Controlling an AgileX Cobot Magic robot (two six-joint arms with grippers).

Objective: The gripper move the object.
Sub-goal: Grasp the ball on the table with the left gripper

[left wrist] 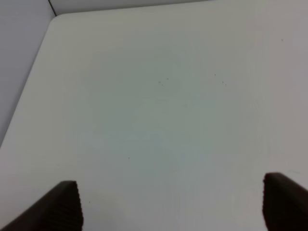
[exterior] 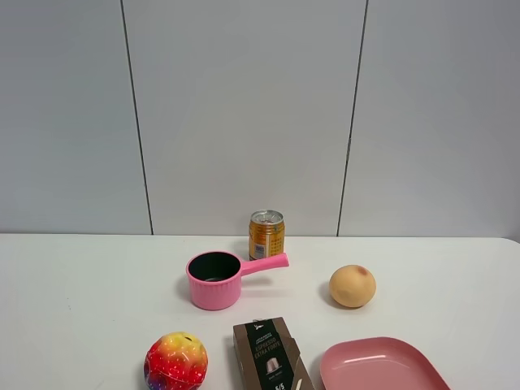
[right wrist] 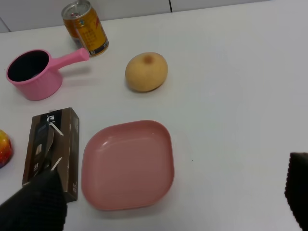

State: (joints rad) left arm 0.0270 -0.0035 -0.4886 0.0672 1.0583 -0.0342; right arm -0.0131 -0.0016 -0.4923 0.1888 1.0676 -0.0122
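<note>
Glossy, bumpy object [exterior: 175, 361] is sitting just beside the brown box [exterior: 268, 353], as left gripper [left wrist: 173, 207] and right gripper [right wrist: 168, 197] are gaping wide, empty; probably light, rigid, slippery, best pinched across its middle.

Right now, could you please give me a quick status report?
Left claw open, empty. Right claw open, empty. Mottled ball front left, untouched. Brown box close beside it, apart.
</note>
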